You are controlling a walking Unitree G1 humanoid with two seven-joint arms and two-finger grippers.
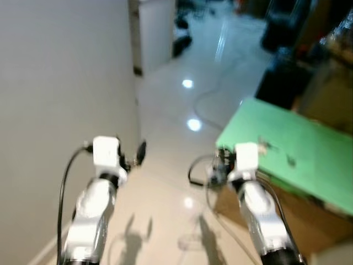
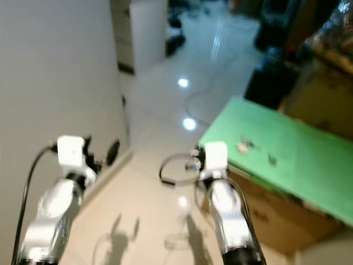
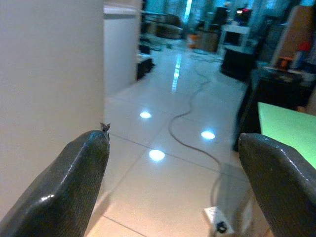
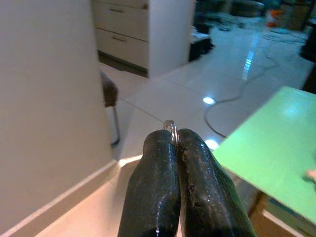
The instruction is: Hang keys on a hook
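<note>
Two grippers: right gripper (image 4: 174,143), fingers pressed together, pinching one metal key ring (image 4: 170,129) at the tips; left gripper (image 3: 173,163), fingers spread wide, empty. One green tabletop (image 1: 287,149) at right, one white wall (image 1: 60,83) at left.

A glossy cream tiled floor (image 1: 165,127) reflects bright ceiling lights. A plain pale wall (image 1: 60,77) stands along the robot's left, ending at a corner; beyond it, a white cabinet (image 1: 156,33) with drawers. A dark cable (image 3: 190,111) snakes across the tiles. On the right, a green-topped bench (image 1: 298,152) over a brown cardboard base, with small items lying on it, blurred.
</note>
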